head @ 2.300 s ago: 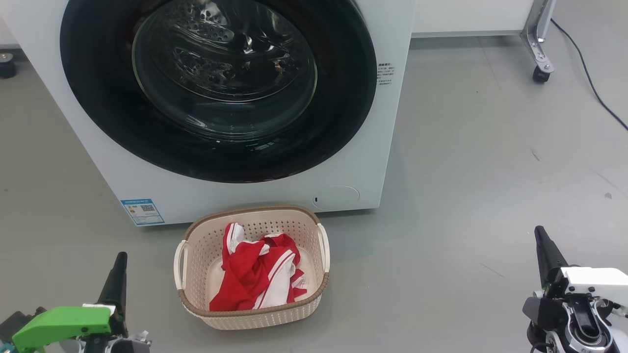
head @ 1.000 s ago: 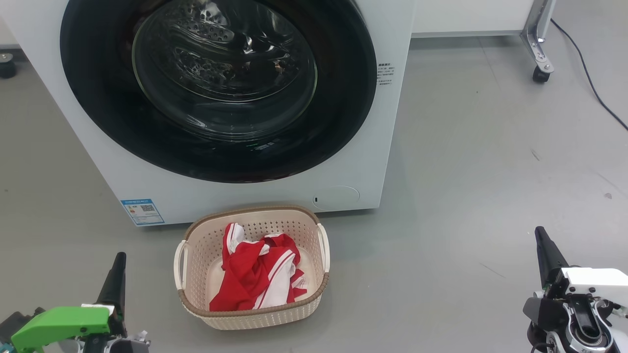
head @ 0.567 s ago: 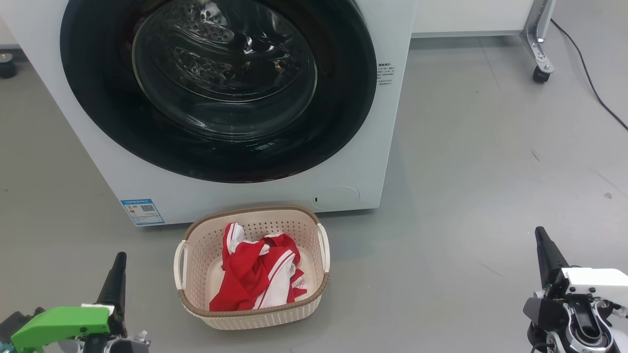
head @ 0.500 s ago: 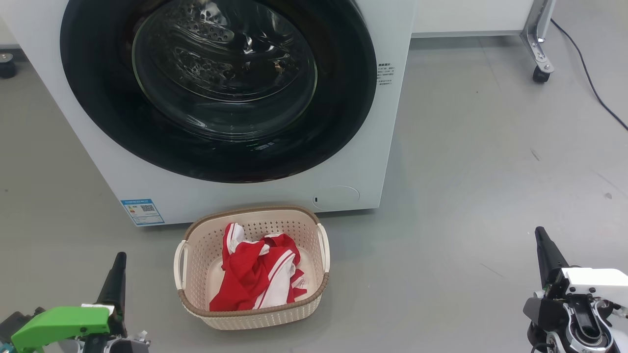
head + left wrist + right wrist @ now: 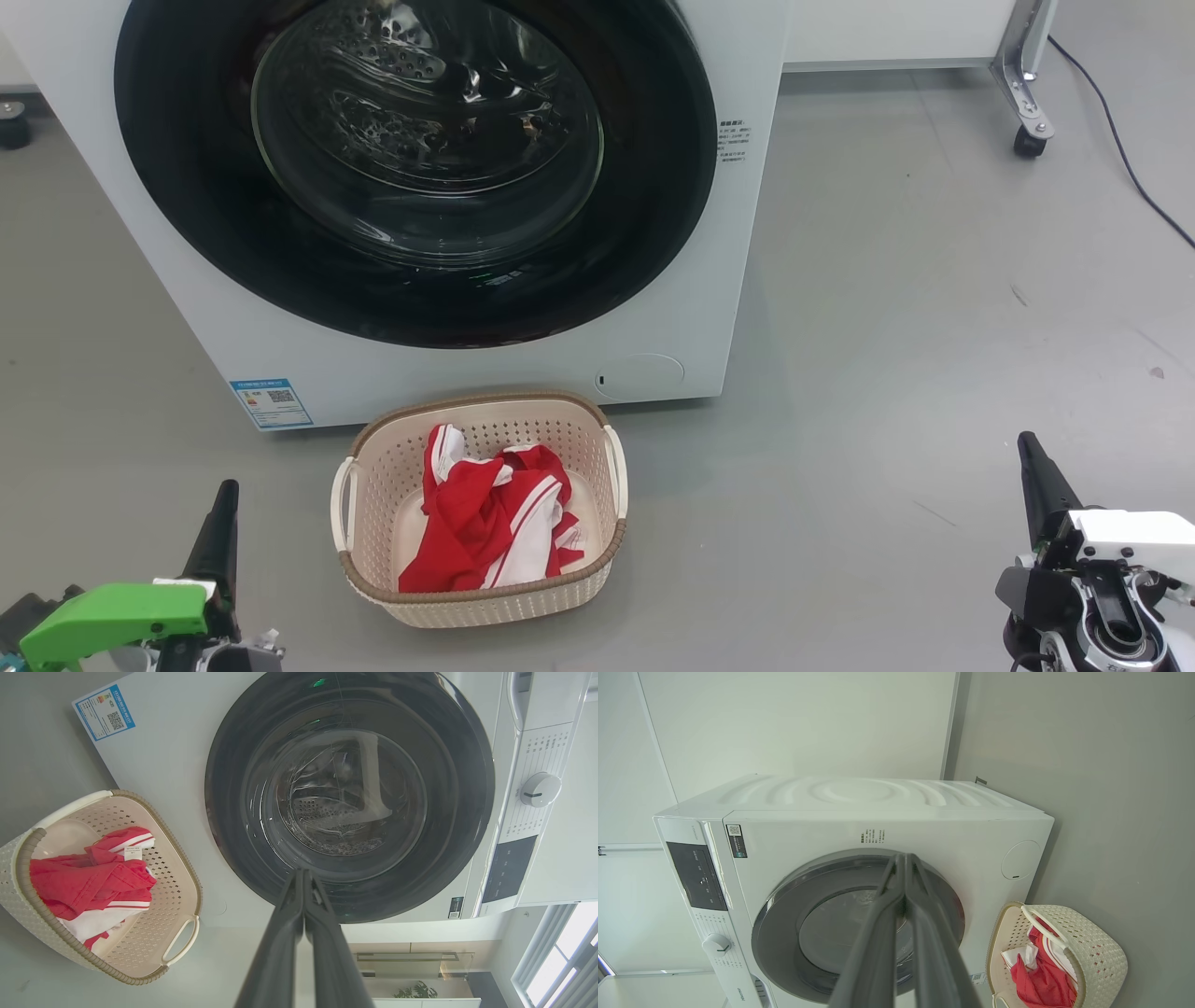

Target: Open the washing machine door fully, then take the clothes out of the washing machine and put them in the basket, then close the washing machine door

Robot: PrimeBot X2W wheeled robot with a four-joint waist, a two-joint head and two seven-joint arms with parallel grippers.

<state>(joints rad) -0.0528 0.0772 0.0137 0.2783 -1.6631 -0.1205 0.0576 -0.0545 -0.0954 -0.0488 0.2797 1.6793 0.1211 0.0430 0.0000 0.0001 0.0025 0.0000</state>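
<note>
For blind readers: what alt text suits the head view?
A cream basket holding red-and-white clothes sits on the floor before a white washing machine whose black-ringed door is closed. The left gripper and right gripper, both shut, show at the lower corners.

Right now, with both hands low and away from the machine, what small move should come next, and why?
Probably none: I would leave both hands at rest. The washing machine door looks shut flush against the washing machine, the clothes lie inside the basket, and the left hand and right hand are shut and empty, so the task looks done.
</note>
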